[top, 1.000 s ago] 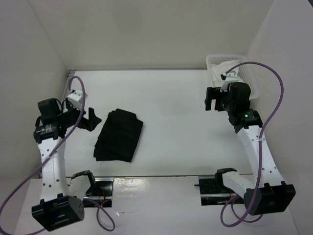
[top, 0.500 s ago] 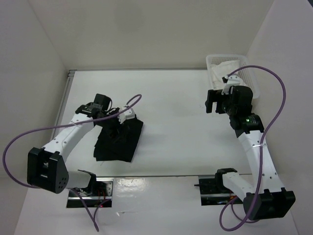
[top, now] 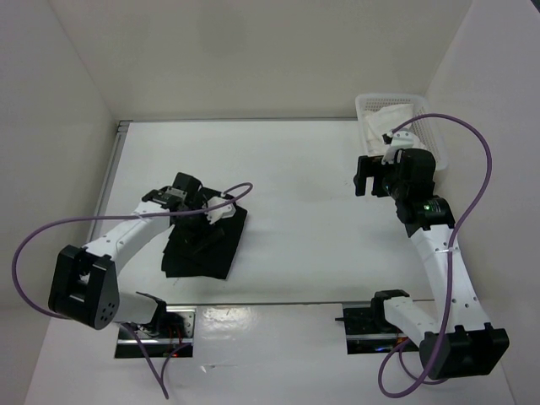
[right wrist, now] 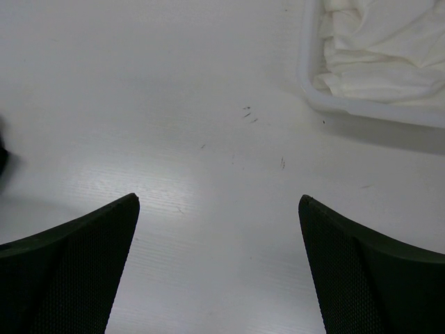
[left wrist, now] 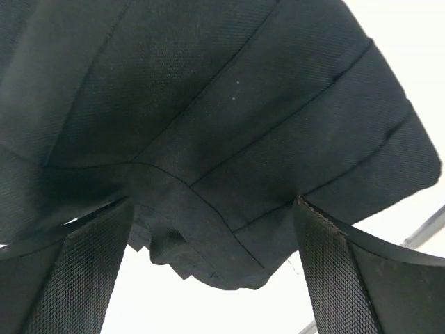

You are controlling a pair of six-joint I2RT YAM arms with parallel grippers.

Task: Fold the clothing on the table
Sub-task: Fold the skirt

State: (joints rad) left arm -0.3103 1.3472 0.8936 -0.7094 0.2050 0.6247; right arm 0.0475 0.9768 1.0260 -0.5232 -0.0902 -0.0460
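Left end effector gaping wide, straddling black clothing at 9 o'clock; right end effector hovering released over surface, 3 o'clock.

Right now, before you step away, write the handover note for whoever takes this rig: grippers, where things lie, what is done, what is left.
Left gripper: open, low over the black garment, fingers straddling its layered edge; nothing gripped.
Right gripper: open, empty, above bare table near the white basket.
Things: the garment lies in flat layers on the table's left side; white cloth sits in the basket at the far right corner.
Done: the garment looks at least partly folded.
Left: probably close on an edge and finish the fold; the basket's cloth may come next.
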